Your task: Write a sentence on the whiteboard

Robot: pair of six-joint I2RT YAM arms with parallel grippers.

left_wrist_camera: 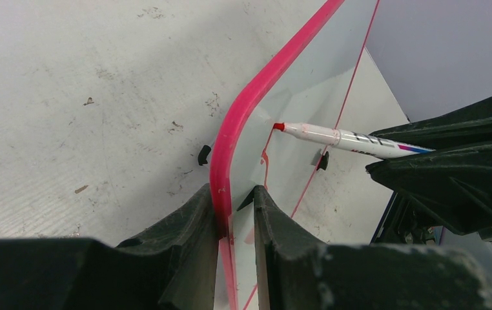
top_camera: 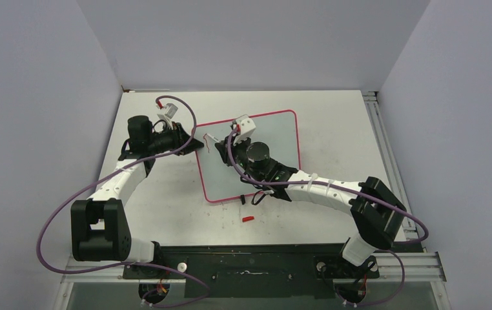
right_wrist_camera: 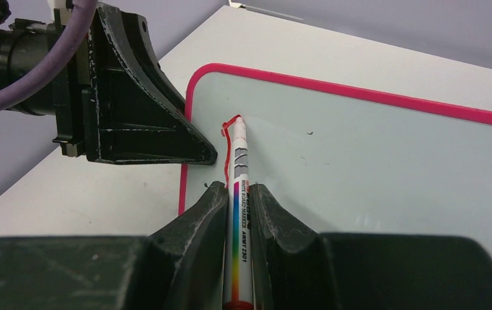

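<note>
Right claw [right_wrist_camera: 238, 191] pinching marker [right_wrist_camera: 237, 154], over whiteboard [right_wrist_camera: 372, 161]

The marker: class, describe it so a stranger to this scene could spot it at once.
Find the pink-framed whiteboard on the table. Near its far-left corner the right gripper clamps a slim white marker, tip on the board. Only it has a red tip and rainbow band.

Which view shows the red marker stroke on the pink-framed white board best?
Right wrist: the thin red stroke lies clear on the whiteboard beside the white marker's tip. Left wrist sees it obliquely; top external shows a faint squiggle.
</note>
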